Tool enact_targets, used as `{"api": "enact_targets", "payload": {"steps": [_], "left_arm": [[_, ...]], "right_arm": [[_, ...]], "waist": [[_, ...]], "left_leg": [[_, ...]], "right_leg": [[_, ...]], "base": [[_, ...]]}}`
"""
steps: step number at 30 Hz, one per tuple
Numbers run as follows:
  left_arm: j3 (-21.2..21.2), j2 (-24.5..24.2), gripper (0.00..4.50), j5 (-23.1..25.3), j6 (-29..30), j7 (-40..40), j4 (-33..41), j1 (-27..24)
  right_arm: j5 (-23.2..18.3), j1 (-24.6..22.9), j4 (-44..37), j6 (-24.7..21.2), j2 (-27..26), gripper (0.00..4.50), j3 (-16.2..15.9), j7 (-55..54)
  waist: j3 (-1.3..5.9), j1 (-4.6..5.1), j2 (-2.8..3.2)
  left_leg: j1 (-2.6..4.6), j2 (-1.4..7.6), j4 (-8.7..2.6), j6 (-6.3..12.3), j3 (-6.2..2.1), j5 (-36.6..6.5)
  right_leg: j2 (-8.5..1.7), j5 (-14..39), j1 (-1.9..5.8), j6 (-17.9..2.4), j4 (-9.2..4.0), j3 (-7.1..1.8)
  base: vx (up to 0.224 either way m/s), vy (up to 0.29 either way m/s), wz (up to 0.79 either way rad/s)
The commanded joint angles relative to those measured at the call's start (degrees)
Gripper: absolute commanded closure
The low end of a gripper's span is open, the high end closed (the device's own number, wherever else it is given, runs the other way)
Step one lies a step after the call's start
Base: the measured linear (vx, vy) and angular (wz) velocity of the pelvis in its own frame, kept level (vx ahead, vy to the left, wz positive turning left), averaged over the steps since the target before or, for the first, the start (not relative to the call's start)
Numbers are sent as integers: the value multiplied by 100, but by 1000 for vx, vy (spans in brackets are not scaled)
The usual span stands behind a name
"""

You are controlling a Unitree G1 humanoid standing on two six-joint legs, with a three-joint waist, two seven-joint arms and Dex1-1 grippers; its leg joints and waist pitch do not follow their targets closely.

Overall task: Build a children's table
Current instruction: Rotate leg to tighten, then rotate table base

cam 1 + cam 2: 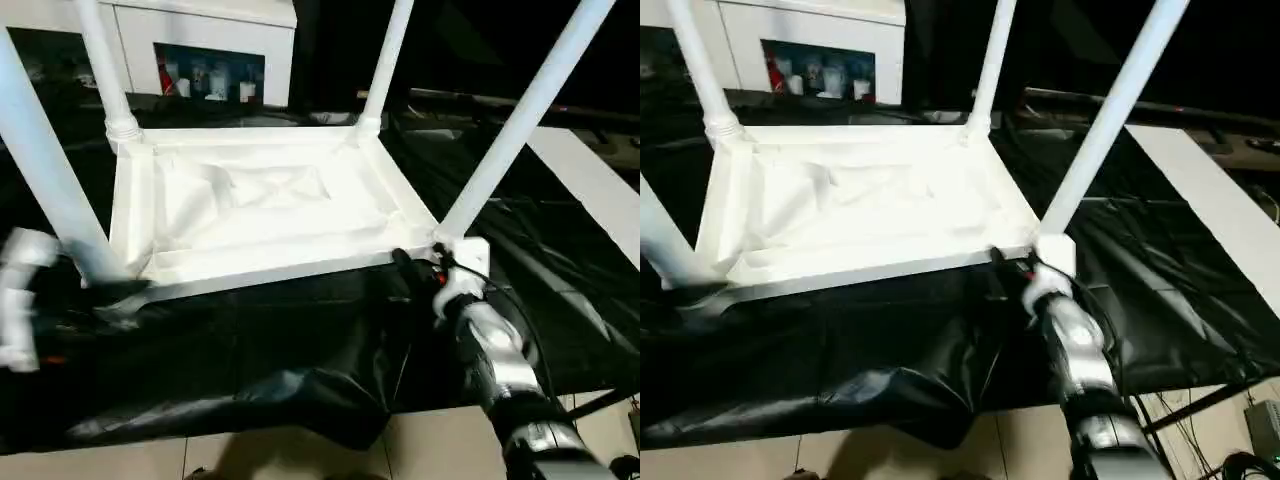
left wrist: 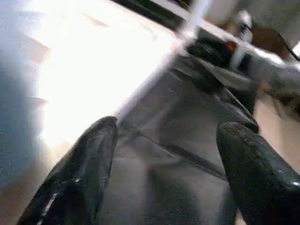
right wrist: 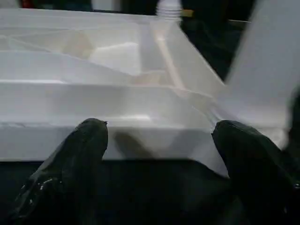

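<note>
Right hand (image 1: pixel 425 268) agape at upturned top's (image 1: pixel 250 200) near corner, left hand (image 2: pixel 164 173) agape, empty; all four legs (image 1: pixel 520 120) socketed, flipping left.

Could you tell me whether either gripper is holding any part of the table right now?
Nothing is held. The left gripper and the right gripper both have open jaws, the right facing the table top's near edge.

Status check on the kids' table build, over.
Both pincers open, empty: left, right at the top's near edge. Table top upside down on black sheet, four legs seated. Nothing blocking.
</note>
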State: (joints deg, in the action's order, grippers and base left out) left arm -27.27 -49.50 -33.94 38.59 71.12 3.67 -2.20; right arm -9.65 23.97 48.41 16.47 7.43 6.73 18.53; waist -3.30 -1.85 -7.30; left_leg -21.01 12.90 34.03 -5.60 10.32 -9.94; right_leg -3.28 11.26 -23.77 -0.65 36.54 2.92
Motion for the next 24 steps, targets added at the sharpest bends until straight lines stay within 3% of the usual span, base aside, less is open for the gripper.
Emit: {"api": "enact_targets", "payload": {"steps": [1, 7, 9, 11, 13, 15, 16, 17, 19, 21, 24], "left_arm": [[-196, -135, 46, 55, -60, 38, -258, -138], [-524, -426, 2, 291, -256, 18, -826, -503], [-567, -455, 2, 318, -314, -2, -895, -515], [-673, -447, 2, 331, -458, -79, -1019, -446], [-717, -394, 2, 352, -717, -168, -1145, -252], [-684, -328, 2, 374, -962, -245, -1207, -94], [-613, -187, 2, 369, -1244, -322, -1261, 142], [-613, -187, 2, 369, -1244, -322, -1261, 142], [-350, 172, 2, 333, -1521, -435, -1296, 626], [-61, 509, 2, 404, -1734, -573, -1364, 1047], [122, 664, 2, 458, -1804, -624, -1417, 1258]], "right_arm": [[-101, -146, -174, -93, 81, 51, 154, -122], [-27, -473, -481, -165, 166, 51, 79, -144], [-16, -474, -494, -180, 166, 51, 89, -149], [-9, -470, -533, -225, 146, 51, 115, -159], [10, -415, -535, -287, 125, 51, 88, -140], [6, -379, -534, -325, 107, 51, 64, -103], [12, -345, -534, -384, 89, 51, 24, -64], [12, -345, -534, -384, 89, 51, 24, -64], [35, -251, -438, -536, 62, 51, -37, -29], [125, -151, -264, -627, 67, 51, -104, -43], [163, -103, -187, -711, 64, 51, -131, -61]], "waist": [[274, 16, 158], [278, 15, 153], [257, 19, 163], [249, 15, 135], [249, 7, 103], [270, -13, 122], [271, -3, 58], [271, -3, 58], [291, -33, 82], [304, -60, 60], [348, -80, 48]], "left_leg": [[102, 25, -448, -216, 3, -1974], [115, 38, -468, -138, -2, -1937], [143, 39, -478, -156, -5, -2127], [161, 43, -479, -196, -16, -2348], [172, 34, -477, -217, -30, -2473], [174, 41, -483, -230, -38, -2381], [144, 43, -488, -227, -38, -2319], [144, 43, -488, -227, -38, -2319], [157, 39, -480, -246, -29, -2151], [178, 43, -472, -278, -16, -2045], [112, 29, -459, -321, -17, -1731]], "right_leg": [[-288, 1879, 169, -710, -504, -272], [-283, 1637, 158, -759, -500, -284], [-277, 1764, 124, -768, -522, -276], [-289, 2014, 108, -736, -549, -275], [-294, 2238, 97, -673, -573, -277], [-304, 2072, 110, -693, -557, -284], [-302, 1968, 131, -720, -538, -279], [-302, 1968, 131, -720, -538, -279], [-310, 1726, 144, -776, -509, -282], [-311, 1556, 141, -819, -493, -278], [-334, 1287, 226, -811, -436, -279]], "base": [[0, 0, 0], [0, 0, 0], [0, 0, 0], [0, 0, 0], [0, 0, 0], [0, 0, 0], [0, 0, 0], [0, 0, 0], [0, 0, 0], [0, 0, 0], [0, 0, 0]]}}
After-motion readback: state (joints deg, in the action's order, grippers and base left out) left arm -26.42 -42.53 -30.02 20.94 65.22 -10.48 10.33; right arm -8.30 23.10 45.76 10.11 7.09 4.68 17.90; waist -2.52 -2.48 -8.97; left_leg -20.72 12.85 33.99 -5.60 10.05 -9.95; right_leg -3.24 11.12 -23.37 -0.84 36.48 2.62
